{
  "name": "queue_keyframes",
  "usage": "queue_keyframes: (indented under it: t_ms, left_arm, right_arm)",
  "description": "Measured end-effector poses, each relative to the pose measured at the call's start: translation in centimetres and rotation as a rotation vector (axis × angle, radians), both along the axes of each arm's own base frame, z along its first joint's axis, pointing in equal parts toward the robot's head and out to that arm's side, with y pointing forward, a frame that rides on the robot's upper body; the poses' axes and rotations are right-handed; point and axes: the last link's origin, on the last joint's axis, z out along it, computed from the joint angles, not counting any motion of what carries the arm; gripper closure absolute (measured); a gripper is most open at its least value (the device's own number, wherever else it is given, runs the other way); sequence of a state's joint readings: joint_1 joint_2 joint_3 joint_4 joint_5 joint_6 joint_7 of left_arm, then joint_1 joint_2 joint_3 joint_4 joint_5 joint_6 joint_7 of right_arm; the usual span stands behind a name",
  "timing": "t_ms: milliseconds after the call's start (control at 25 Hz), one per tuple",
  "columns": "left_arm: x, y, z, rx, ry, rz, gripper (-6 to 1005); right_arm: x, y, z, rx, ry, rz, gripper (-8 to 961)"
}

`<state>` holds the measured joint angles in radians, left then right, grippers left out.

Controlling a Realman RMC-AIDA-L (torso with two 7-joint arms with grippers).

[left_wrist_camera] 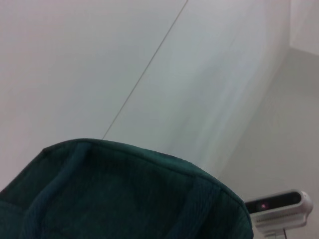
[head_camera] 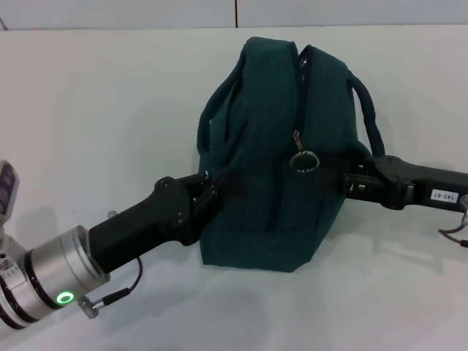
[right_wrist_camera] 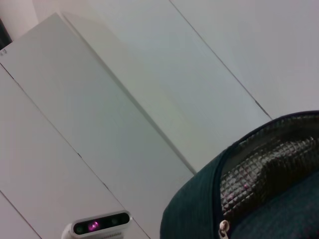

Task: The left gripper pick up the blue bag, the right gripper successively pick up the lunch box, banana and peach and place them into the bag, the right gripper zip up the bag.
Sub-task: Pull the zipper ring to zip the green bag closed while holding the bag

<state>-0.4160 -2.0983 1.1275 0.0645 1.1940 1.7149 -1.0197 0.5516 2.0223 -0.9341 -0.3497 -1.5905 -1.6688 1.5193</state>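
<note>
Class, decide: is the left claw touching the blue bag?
Touching. In the head view the left claw presses straight into the side of the blue bag, with no gap showing between them.

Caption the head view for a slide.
Left end effector and right end effector flank the blue bag, zipper partly open.

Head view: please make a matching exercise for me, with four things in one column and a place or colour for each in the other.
1 left gripper
2 right gripper
3 zipper pull
4 light ring

a glowing green
b against the bag, on the robot's right
c hanging midway along the zipper
d against the bag, on the robot's left

Pairs: 1-d, 2-b, 3-c, 4-a
</note>
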Motion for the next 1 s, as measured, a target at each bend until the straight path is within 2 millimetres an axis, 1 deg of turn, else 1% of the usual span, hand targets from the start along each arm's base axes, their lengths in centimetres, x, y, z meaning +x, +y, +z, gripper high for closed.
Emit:
queue_keyframes:
  t_ms: [160,520,1000]
  left_arm:
    - [0.1,0.1,0.0,-0.003,0.001,-0.008,950]
    - [0.4,0.3,-0.1,-0.01,0.006,-0.027,950]
    - [0.5,0.2,-0.3,-0.018,0.013,-0.039,950]
  right_arm:
    - [-0.2,0.2,0.0,0.003,-0.003,0.007,218]
    - [-1.5,0.8,-0.2,-0.005,0.0,0.061,218]
    - [-2.4,1.2,-0.3,-0.014,0.005,0.091,218]
